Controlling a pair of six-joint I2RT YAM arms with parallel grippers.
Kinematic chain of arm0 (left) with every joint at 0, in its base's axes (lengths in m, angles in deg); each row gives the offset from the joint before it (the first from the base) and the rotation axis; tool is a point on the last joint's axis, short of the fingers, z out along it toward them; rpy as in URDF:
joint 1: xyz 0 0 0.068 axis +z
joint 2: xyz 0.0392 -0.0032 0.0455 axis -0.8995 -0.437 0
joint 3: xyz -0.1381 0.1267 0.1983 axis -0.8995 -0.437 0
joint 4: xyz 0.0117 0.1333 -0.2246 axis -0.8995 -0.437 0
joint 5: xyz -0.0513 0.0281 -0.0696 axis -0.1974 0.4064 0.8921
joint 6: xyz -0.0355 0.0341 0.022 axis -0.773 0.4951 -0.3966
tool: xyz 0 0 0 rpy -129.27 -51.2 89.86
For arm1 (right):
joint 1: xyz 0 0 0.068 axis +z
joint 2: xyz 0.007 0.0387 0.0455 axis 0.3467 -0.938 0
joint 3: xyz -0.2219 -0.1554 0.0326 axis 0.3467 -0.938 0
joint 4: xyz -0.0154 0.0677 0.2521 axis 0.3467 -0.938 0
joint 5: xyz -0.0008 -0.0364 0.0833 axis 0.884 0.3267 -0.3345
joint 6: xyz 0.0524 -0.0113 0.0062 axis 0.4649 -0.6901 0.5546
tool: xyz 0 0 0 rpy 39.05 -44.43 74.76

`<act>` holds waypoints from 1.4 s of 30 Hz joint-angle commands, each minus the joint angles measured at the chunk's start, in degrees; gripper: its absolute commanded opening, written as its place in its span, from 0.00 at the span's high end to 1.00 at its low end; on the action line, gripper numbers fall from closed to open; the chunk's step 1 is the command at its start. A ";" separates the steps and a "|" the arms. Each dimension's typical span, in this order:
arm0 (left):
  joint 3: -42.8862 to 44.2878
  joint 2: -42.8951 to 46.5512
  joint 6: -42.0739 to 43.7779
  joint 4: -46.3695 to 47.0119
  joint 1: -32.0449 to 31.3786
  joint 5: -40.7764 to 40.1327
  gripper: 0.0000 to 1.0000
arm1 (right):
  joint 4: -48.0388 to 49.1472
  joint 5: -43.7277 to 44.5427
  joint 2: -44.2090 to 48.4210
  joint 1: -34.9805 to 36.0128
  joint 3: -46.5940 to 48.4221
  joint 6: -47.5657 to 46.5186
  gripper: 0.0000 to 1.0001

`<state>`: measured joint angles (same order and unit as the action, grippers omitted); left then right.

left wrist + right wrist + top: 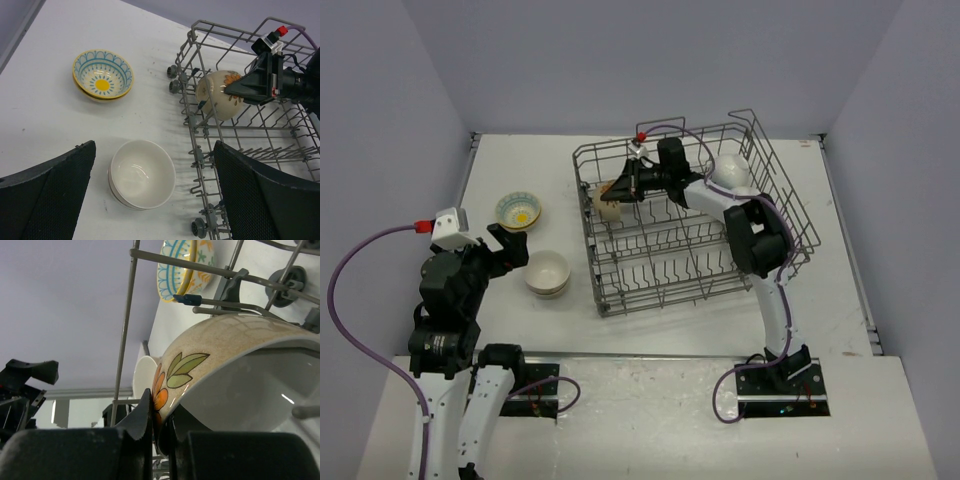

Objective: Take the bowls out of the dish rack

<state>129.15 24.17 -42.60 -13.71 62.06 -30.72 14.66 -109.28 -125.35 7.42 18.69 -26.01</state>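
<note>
Between the jaws of the right gripper (157, 412), which press on it from either side, sits the rim of a cream bowl (225, 350) painted with an orange flower and green leaves. The bowl is tipped on its edge among the tines at the left end of the dish rack (692, 272), its white hollow turned toward the gripper. Just beyond that pinch run the rack's end wires, and past them spreads the table (840, 300). Behind the jaws, back along the right arm, a plain white bowl (731, 172) leans in the rack's far right corner. The left gripper (155, 147) hangs over the table with its jaws spread wide and nothing between them. Directly below the gap stands a white bowl (142, 172) nested in a second one, just beside the rack's wheeled edge. Ahead of those open jaws and a little to their left, well apart from the rack, rests the teal-rimmed bowl (102, 75) with a yellow centre, stacked on another bowl
</note>
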 commanded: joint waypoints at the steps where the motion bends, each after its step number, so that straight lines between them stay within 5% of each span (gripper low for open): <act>1: -0.25 0.25 1.66 2.63 -0.26 0.53 0.00 | 9.94 -4.43 0.08 -1.07 1.20 5.50 1.00; 7: -0.25 0.08 1.66 2.63 -0.26 0.18 0.00 | 25.70 -7.77 0.87 -2.39 -1.79 16.41 1.00; 28: 0.46 -3.35 1.05 1.75 -0.18 -2.37 0.00 | 43.37 -6.10 8.52 -8.81 4.18 29.41 1.00; 38: 0.81 -4.58 0.96 1.23 -0.26 -3.08 0.00 | 39.35 -6.98 10.45 -10.56 8.14 28.64 1.00; 42: 1.25 -5.19 0.96 0.88 -0.26 -3.60 0.00 | 15.81 -5.14 12.64 -10.48 7.36 12.84 1.00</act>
<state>129.15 19.53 -42.63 -13.76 62.06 -33.34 32.26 -113.39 -126.40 -3.05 19.65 -4.59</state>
